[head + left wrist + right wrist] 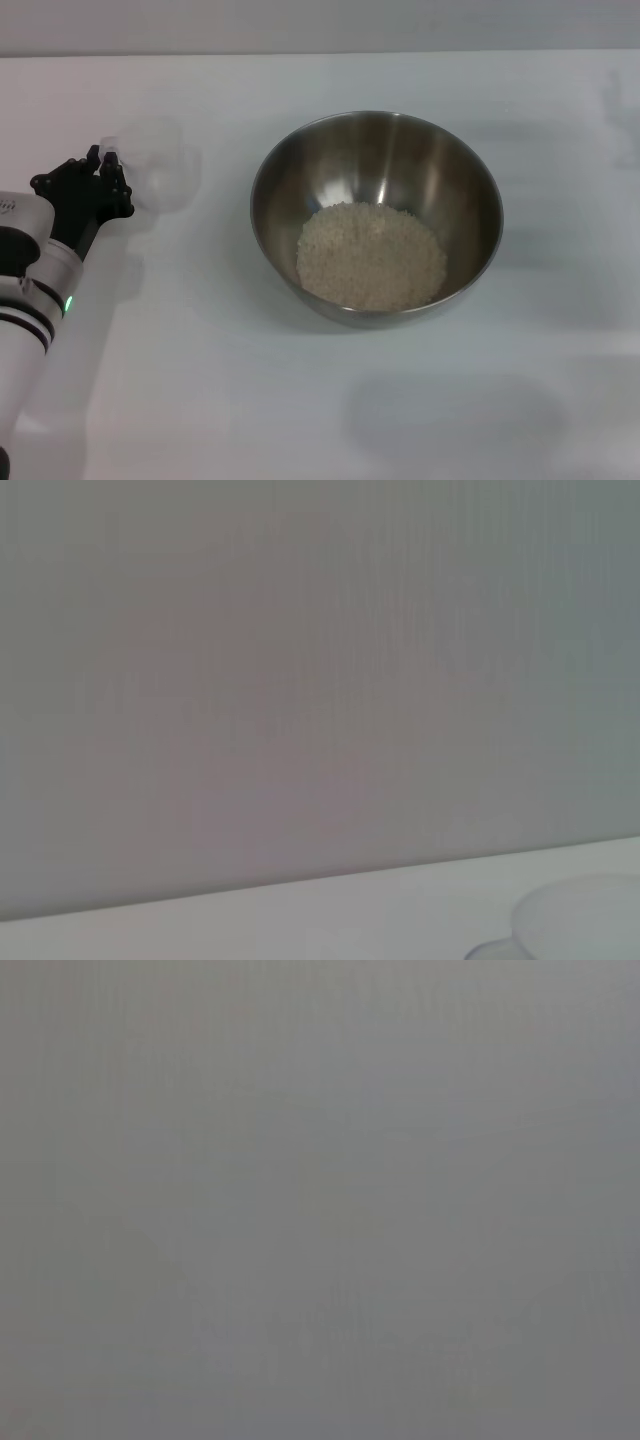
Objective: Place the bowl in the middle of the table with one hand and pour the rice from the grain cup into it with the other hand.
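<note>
Bowl: the bowl [376, 216] stands upright near the middle of the table [320, 400], its rim level and its shiny inside open to the head view.
Rice: the rice [371, 255] lies as a rounded pale heap on the bottom of the bowl, towards the side nearer the robot, with bare steel wall all around it.
Grain cup: the grain cup [155, 165] sits at the table's left, well apart from the bowl; it looks clear and frosted, and no grains can be made out in it. In the left wrist view only a pale curved piece of it [580, 920] shows at the picture's edge, resting on the white tabletop below a grey wall.
Left arm pose: the silver and white left arm comes in from the lower left of the head view and slants up and forward, a green light showing on its wrist, with the black hand at its tip.
Left gripper: the left gripper [105, 170] is just beside the cup, at its handle side; its fingers are pinching the handle.
Right arm: it does not show in the head view, and its wrist view gives only flat grey.
</note>
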You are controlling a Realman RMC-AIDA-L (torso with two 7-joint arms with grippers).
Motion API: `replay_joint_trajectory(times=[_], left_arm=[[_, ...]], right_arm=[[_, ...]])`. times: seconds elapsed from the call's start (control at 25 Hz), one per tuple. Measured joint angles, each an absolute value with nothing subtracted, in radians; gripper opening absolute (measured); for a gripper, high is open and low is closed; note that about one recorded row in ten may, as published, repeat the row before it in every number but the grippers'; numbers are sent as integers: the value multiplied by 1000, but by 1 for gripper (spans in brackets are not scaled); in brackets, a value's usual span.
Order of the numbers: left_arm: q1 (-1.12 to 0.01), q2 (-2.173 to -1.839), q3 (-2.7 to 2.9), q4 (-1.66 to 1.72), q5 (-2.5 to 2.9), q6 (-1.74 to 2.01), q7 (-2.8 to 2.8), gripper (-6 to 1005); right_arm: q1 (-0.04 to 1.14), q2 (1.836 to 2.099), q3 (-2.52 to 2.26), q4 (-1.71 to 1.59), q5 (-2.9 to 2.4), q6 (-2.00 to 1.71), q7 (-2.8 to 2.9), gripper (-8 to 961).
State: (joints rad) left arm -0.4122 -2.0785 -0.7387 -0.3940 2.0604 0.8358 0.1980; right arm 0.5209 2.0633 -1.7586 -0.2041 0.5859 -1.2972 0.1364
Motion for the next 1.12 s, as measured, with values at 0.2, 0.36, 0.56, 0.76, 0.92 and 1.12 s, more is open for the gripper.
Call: replay_joint_trajectory(times=[0.2,0.36,0.56,0.76,0.92,1.12], left_arm=[[-382,-2073,-737,-423,2065,850,198,85],[-349,-2072,-723,-428,2068,890,196,336],[-280,-2072,-661,-430,2069,1009,185,559],[-204,-2072,-579,-419,2070,1217,105,703],[-189,-2072,-552,-408,2070,1364,42,748],[-224,-2075,-549,-402,2067,1404,15,759]], right_arm=[[519,2063,-1760,-204,585,-1298,138,532],[520,2063,-1758,-200,585,-1293,138,531],[522,2063,-1753,-195,584,-1290,135,533],[503,2071,-1754,-193,584,-1289,134,532],[481,2077,-1759,-190,584,-1287,138,531],[455,2087,-1804,-172,584,-1279,139,532]])
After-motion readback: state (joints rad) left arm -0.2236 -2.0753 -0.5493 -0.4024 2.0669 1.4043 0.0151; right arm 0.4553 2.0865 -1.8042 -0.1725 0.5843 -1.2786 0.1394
